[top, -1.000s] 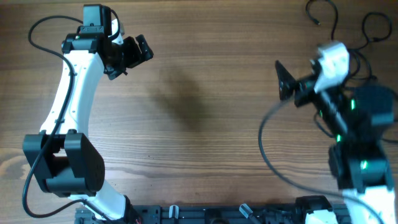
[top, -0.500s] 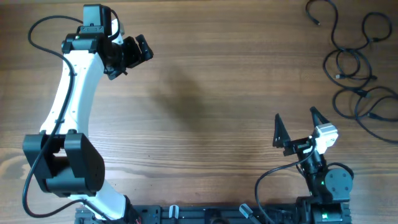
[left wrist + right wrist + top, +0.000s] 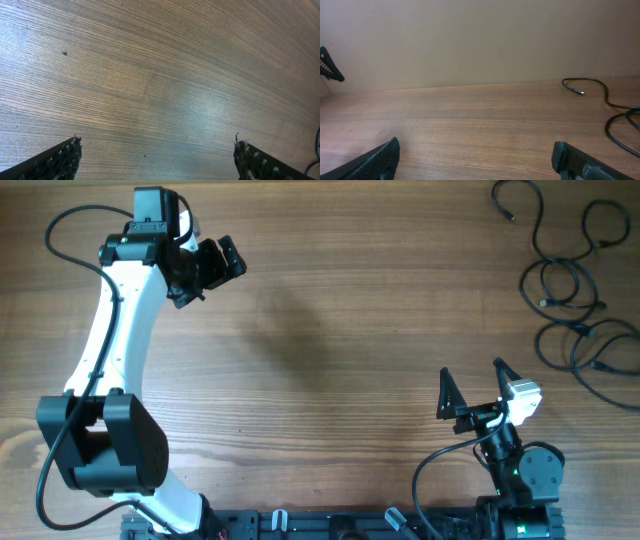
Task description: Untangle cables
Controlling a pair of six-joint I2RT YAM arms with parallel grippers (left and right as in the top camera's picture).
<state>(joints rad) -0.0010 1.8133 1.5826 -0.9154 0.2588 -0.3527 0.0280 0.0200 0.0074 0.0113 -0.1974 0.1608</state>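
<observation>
The thin black flexible cables (image 3: 572,305) are found at the far right corner of the brown wooden desk (image 3: 350,330). They are spread as loose loops that cross one another in places. Whether a true knot is left among them cannot be told from above. One small plug end (image 3: 577,92) is seen lying flat on the desk at the right of the right wrist view, and the loops beside it are cut off by the frame.

The black two-finger left claw (image 3: 215,265) is held over the far left of the desk, well apart from the cables. Its fingers are spread wide and nothing is gripped; only bare wood is seen between them in its wrist view.

The black two-finger right claw (image 3: 473,385) is kept close to its own base at the near edge, its arm folded. It too is gaping wide and empty, and is pointed across the desk rather than down at the cords.

Both claws are judged to be parked clear so that the loops lie undisturbed. If any crossings must be parted, the right arm is judged the better placed, being on the cables' side.
</observation>
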